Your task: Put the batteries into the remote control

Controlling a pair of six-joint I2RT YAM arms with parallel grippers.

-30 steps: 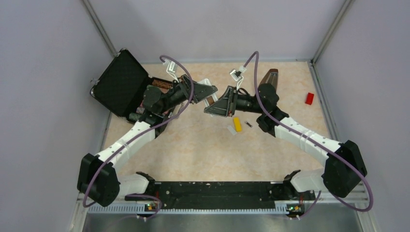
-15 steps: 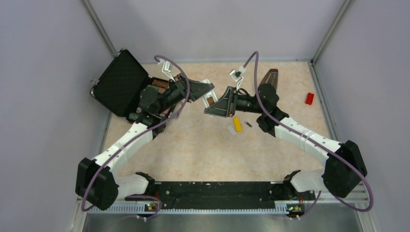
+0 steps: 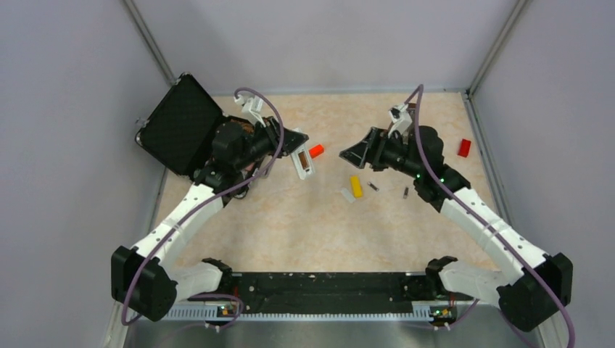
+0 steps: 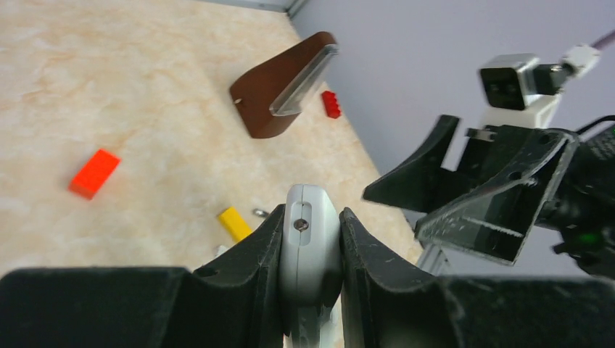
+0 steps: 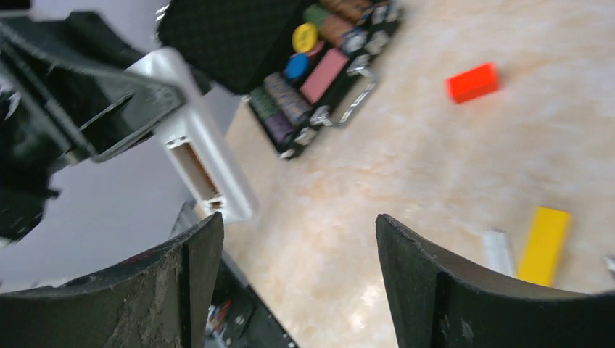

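My left gripper is shut on the white remote control and holds it above the table with its open dark recess facing my right gripper. In the left wrist view the remote's end sits clamped between the fingers. My right gripper is open and empty, off to the right of the remote, jaws wide apart. Two small dark batteries lie on the table below the right gripper.
A yellow block and a small loose white piece lie beside the batteries. Red blocks lie mid-table and far right. An open black case of chips stands at the back left. A brown wedge-shaped object stands at the back.
My right gripper has pulled back to the right, away from the remote, uncovering a second battery and a red block. My left gripper has shifted slightly left with the remote.
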